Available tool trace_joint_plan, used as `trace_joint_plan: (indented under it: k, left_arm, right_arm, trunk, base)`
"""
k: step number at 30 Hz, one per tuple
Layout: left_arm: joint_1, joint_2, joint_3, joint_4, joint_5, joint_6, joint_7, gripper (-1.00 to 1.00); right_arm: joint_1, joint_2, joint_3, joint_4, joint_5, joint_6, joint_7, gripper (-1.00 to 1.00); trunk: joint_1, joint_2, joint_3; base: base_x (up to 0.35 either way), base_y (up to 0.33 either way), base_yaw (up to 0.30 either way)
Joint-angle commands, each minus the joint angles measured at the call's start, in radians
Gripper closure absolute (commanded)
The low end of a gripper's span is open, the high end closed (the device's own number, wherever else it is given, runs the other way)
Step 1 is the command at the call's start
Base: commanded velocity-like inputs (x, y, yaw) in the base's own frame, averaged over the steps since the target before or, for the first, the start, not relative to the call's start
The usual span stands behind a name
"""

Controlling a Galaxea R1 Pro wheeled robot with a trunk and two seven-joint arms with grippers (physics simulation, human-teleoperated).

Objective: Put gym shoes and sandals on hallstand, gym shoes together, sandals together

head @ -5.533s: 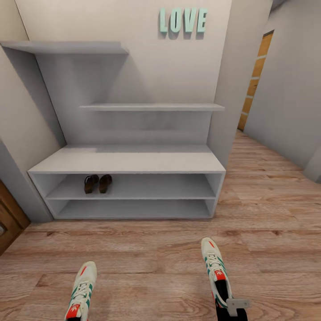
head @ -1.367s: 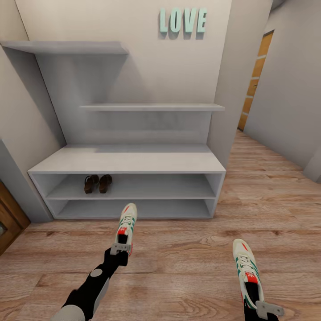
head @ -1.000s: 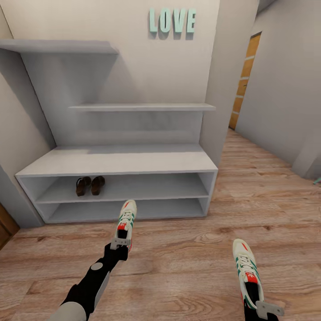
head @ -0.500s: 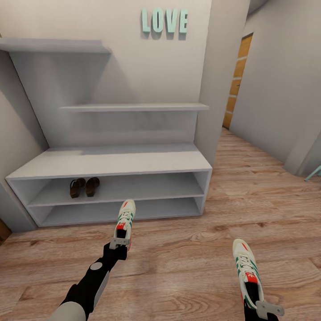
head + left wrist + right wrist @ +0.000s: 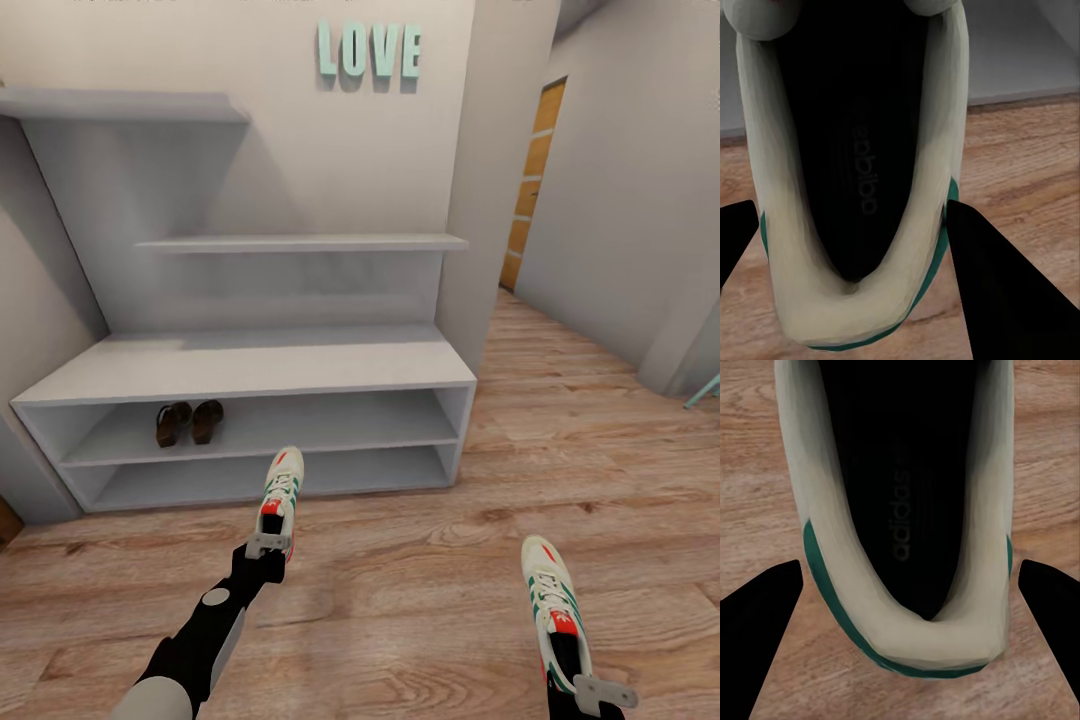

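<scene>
Sneakers held heel-first: left end effector point(image 5: 268, 547) clamps one point(image 5: 281, 490); right end effector point(image 5: 600, 692) clamps another point(image 5: 553, 608).

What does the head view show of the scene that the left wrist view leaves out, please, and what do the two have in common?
The head view alone takes in most of the hallstand, the two sandals side by side on its upper open shelf, the LOVE lettering, the right gripper and its gym shoe. The left wrist view alone looks down into the shoe's dark insole with faint printed lettering. Both show the left gripper holding the left gym shoe by its heel above the corridor floor.
</scene>
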Motion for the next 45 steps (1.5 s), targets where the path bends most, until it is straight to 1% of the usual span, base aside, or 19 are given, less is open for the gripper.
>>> trace_joint_plan:
  k: [1, 25, 29, 31, 33, 36, 45]
  left_arm:
    - [-0.001, -0.001, 0.008, 0.000, -0.010, -0.004, -0.008, 1.00]
    - [-0.003, -0.003, 0.008, -0.002, -0.010, -0.003, -0.009, 1.00]
    - [-0.006, -0.004, 0.008, -0.027, -0.009, 0.003, -0.009, 1.00]
    - [-0.006, -0.004, 0.008, -0.035, -0.009, 0.019, -0.009, 1.00]
    - [-0.007, -0.004, 0.009, -0.055, -0.009, 0.049, -0.009, 1.00]
    - [-0.007, -0.004, 0.009, -0.075, -0.009, 0.067, -0.009, 1.00]
    - [-0.007, -0.003, 0.010, -0.084, -0.009, 0.072, -0.009, 1.00]
  right_arm:
    - [-0.001, 0.000, -0.005, 0.001, 0.011, -0.002, -0.006, 1.00]
    - [-0.001, 0.000, -0.006, 0.000, 0.010, -0.002, -0.007, 1.00]
    - [-0.001, 0.000, -0.006, 0.000, 0.010, -0.002, -0.007, 1.00]
    - [-0.001, 0.000, -0.005, 0.000, 0.010, -0.002, -0.007, 1.00]
    - [-0.001, 0.000, -0.005, 0.001, 0.011, -0.002, -0.007, 1.00]
    - [-0.001, 0.000, -0.005, 0.001, 0.011, -0.002, -0.007, 1.00]
    - [-0.001, 0.000, -0.006, 0.001, 0.011, -0.002, -0.007, 1.00]
  trunk:
    - [0.000, 0.000, 0.001]
    - [0.000, 0.000, 0.037]
    - [0.000, 0.000, 0.039]
    - [0.000, 0.000, 0.039]
    - [0.000, 0.000, 0.039]
    - [0.000, 0.000, 0.039]
    - [0.000, 0.000, 0.039]
  base:
    - [0.018, 0.000, 0.000]
    - [0.002, 0.000, 0.000]
    - [0.000, 0.000, 0.000]
    - [0.000, 0.000, 0.000]
    - [0.000, 0.000, 0.000]
    - [0.000, 0.000, 0.000]
    - [0.015, 0.000, 0.000]
